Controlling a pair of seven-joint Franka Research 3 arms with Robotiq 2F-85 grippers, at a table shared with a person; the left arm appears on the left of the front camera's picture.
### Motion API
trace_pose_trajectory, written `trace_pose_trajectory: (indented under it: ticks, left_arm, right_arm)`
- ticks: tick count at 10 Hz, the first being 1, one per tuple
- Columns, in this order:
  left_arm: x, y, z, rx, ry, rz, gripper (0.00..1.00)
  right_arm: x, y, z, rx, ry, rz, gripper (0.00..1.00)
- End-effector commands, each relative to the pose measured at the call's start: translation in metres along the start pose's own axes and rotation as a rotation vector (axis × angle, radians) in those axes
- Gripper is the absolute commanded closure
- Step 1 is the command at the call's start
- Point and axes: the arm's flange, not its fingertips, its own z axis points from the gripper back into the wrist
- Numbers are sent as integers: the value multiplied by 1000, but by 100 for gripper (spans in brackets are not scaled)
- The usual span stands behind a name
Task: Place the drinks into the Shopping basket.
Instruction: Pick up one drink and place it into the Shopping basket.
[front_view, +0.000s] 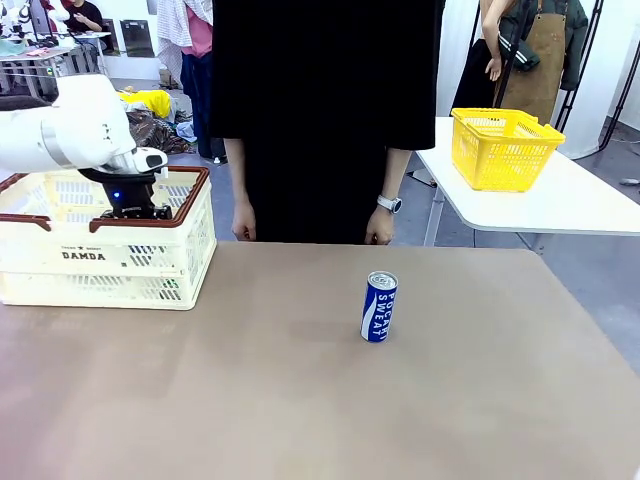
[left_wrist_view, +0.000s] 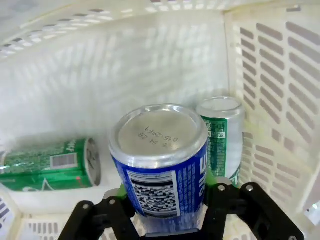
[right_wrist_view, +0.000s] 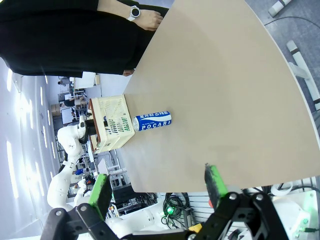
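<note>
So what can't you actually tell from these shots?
Front view: the wall of the Shopping basket hides its contents.
Left wrist view: the blue can in the left gripper hides the basket floor beneath it, so whether it rests there is unclear.
Left wrist view: the picture's left edge cuts off the lying green can.

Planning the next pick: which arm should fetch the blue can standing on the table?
Right, probably. The right gripper is open and empty, facing the standing can; the left gripper is inside the Shopping basket, shut on the held blue can.
</note>
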Motion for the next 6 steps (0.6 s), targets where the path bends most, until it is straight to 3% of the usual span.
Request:
trace_pose_trajectory:
  ticks: [1, 6]
  left_arm:
    - [-3, 3, 9, -23, -24, -14, 0]
    - [-5, 4, 12, -27, -37, -9, 0]
  right_arm:
    - [1, 0, 1, 14, -4, 24, 0]
    - [1, 0, 1, 14, -4, 24, 0]
